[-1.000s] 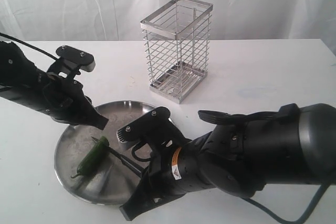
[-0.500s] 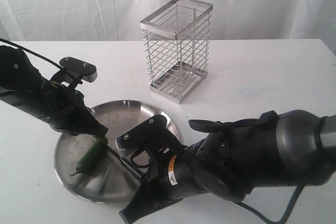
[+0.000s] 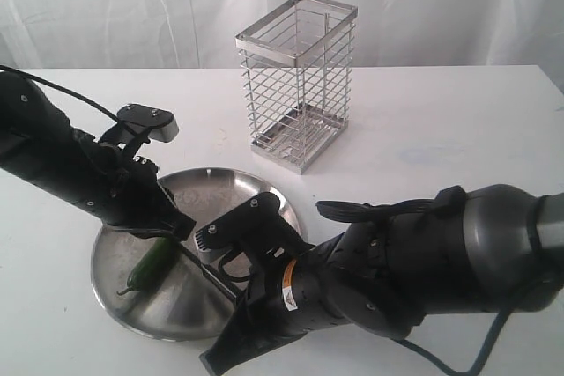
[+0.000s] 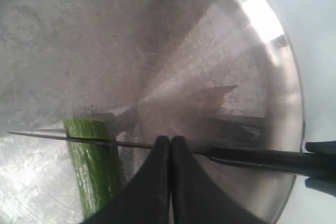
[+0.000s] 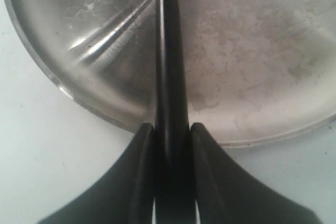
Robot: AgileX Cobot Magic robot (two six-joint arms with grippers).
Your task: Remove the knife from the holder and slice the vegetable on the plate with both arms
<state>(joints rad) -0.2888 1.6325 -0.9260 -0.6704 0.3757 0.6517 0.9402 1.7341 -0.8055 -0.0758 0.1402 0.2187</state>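
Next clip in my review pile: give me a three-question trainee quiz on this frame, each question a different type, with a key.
1. True or false: the knife is standing in the holder.
2. Multiple choice: what is the right gripper shut on? A) the vegetable B) the knife's handle C) the plate's rim
3. Fill in: in the left wrist view, the blade crosses the cut end of the ______, which lies on the plate.

Key
1. False: the holder has no knife in it; the knife is over the plate.
2. B
3. vegetable. The left gripper is shut beside it, holding nothing.
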